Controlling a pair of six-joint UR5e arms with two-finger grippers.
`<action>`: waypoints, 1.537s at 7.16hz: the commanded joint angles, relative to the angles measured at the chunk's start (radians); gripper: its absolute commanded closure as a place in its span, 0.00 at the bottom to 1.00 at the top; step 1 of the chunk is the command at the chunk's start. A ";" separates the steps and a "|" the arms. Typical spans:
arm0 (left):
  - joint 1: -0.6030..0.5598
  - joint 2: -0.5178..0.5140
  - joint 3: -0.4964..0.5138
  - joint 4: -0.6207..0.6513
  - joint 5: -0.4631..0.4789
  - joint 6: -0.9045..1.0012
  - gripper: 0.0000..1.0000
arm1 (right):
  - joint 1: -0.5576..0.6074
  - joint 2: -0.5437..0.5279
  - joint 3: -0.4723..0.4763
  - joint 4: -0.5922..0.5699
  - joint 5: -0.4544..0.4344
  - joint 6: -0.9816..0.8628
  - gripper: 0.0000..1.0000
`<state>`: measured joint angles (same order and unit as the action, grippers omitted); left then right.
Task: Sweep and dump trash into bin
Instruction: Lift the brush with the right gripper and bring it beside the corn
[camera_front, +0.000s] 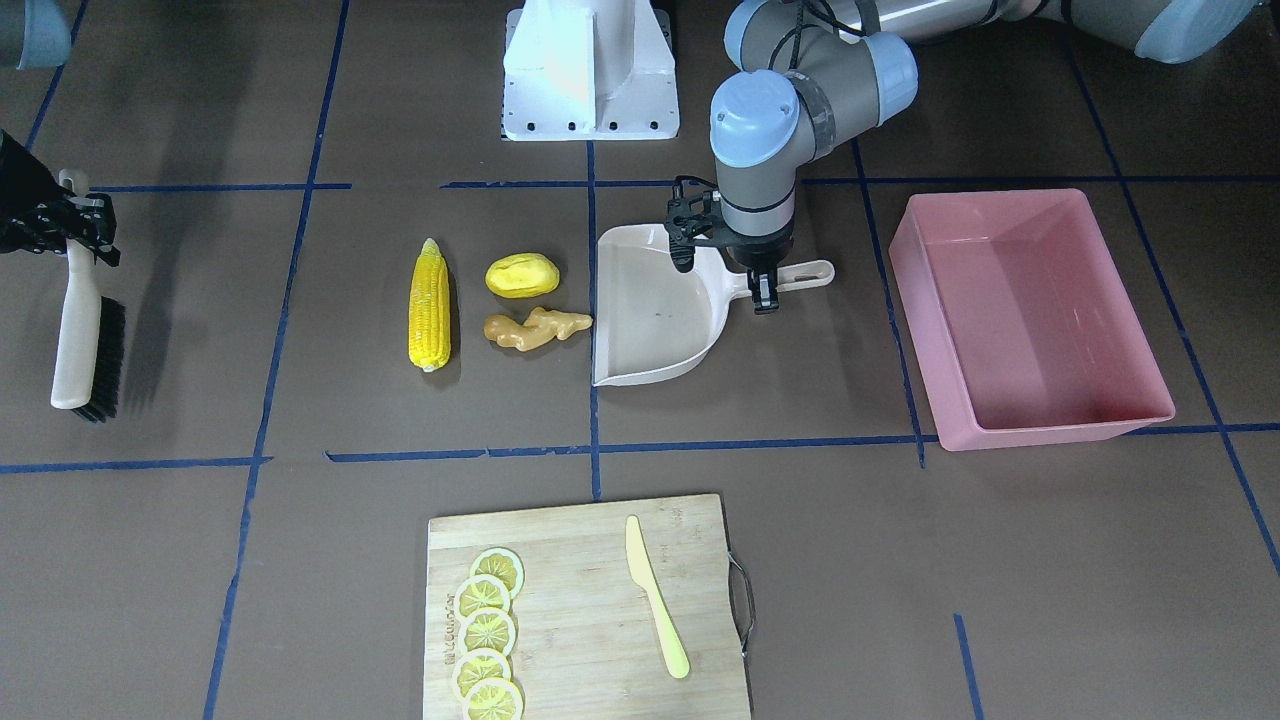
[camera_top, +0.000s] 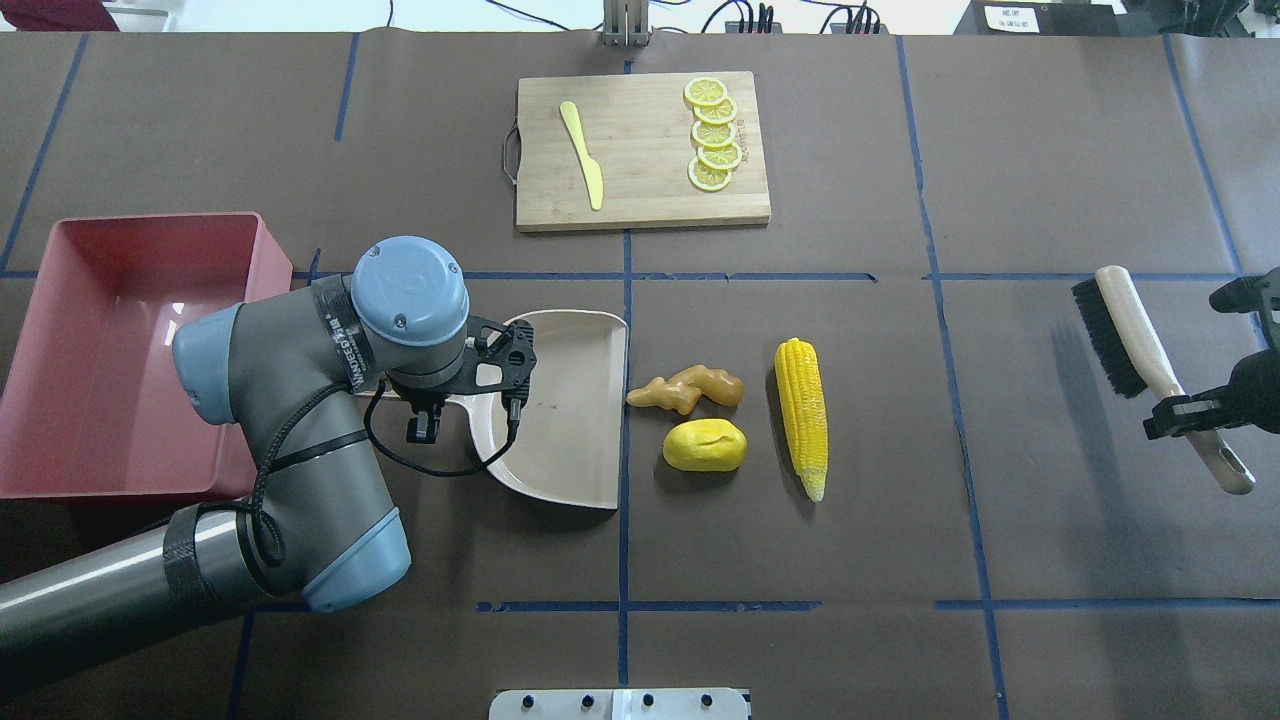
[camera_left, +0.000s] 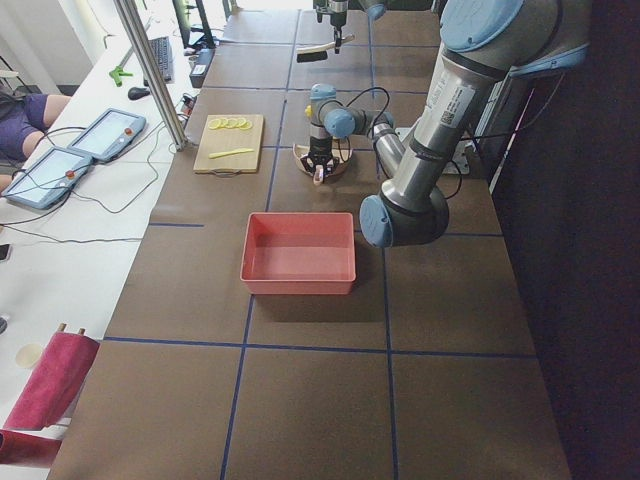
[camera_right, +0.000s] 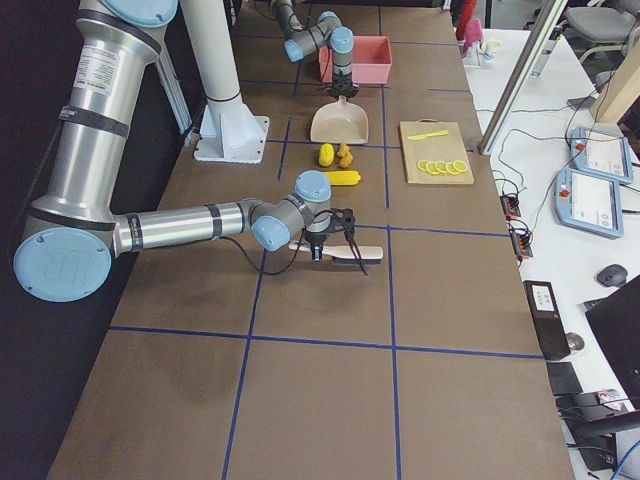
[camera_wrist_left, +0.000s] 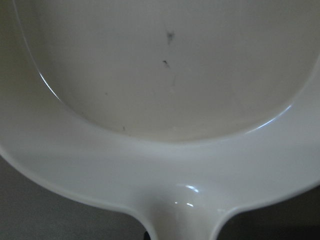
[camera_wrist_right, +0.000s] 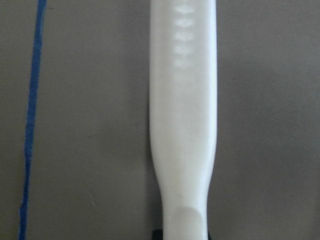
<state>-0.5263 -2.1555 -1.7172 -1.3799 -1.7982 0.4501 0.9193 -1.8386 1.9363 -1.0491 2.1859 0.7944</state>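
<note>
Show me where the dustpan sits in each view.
Front-facing: dustpan at centre, between ginger root and pink bin.
Overhead: dustpan centre-left, right of the bin.
Exterior left: top centre, beyond the bin.
Exterior right: dustpan top centre, before the bin.
Left wrist: dustpan fills the frame.
Right wrist: not in it.
Shared landmark, exterior views: the cutting board.

Bamboo cutting board (camera_front: 580, 610) flat at tabletop's operator-side edge, mid-length; wire handle (camera_front: 742, 605) on one short edge. Five lemon slices (camera_front: 487, 632) in overlapping row along board's opposite short edge. Pale yellow plastic knife (camera_front: 655, 598) flat near handle edge, well apart from slices. Blue tape grid (camera_front: 595, 447) across brown tabletop. Two tablets (camera_left: 75, 150), keyboard (camera_left: 160, 58), cables on side bench.
</note>
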 joint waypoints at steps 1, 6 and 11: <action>-0.001 -0.007 0.005 0.030 0.000 -0.010 1.00 | -0.068 0.042 0.021 -0.002 -0.011 0.130 1.00; -0.006 -0.009 0.004 0.033 -0.001 -0.011 1.00 | -0.242 0.122 0.072 -0.009 -0.079 0.366 1.00; -0.006 -0.007 0.002 0.032 -0.001 -0.011 1.00 | -0.422 0.252 0.056 -0.034 -0.247 0.420 1.00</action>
<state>-0.5323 -2.1634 -1.7151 -1.3483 -1.7993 0.4387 0.5328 -1.6300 2.0027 -1.0772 1.9676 1.2041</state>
